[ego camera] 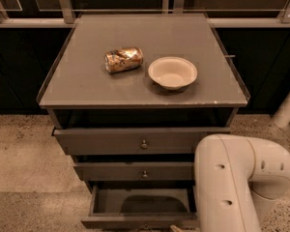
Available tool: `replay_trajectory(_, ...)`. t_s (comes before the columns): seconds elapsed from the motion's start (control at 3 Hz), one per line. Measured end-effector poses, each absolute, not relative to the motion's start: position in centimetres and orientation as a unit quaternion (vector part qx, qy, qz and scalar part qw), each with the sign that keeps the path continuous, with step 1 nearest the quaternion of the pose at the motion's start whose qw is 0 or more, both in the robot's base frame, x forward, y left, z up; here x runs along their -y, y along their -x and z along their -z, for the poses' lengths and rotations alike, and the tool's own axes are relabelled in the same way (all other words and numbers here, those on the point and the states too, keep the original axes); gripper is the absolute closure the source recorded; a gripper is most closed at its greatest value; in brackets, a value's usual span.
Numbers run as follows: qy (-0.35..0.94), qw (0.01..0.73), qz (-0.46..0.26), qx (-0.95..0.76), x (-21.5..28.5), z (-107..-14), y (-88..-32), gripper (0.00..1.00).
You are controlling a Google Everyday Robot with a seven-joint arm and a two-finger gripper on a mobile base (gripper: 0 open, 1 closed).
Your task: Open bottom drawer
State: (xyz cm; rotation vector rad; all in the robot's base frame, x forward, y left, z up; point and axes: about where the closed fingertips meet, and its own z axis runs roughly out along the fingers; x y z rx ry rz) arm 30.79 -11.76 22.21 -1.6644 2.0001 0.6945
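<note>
The bottom drawer [111,222] of the grey cabinet stands pulled out toward me, and its empty inside [145,203] shows from above. Its front runs along the lower edge of the view, and its knob does not show. My gripper [174,228] is just visible at the bottom edge, near the drawer front's right end. My white arm [232,182] rises from the lower right and covers the right ends of the lower drawers.
The top drawer [140,140] and middle drawer [135,170] each show a small round knob. On the cabinet top [87,81] lie a crushed can [123,59] and a white bowl [172,72]. Speckled floor lies to both sides, with dark cabinets and a railing behind.
</note>
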Motion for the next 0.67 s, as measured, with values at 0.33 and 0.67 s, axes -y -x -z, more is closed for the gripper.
replay_trajectory(0.33, 0.586, 0.259, -0.222, -0.735, 11.83, -24.33, -30.63, 0.00)
replay_trajectory(0.67, 0.561, 0.288, -0.214, -0.746, 10.88, -24.75, -30.90, 0.00)
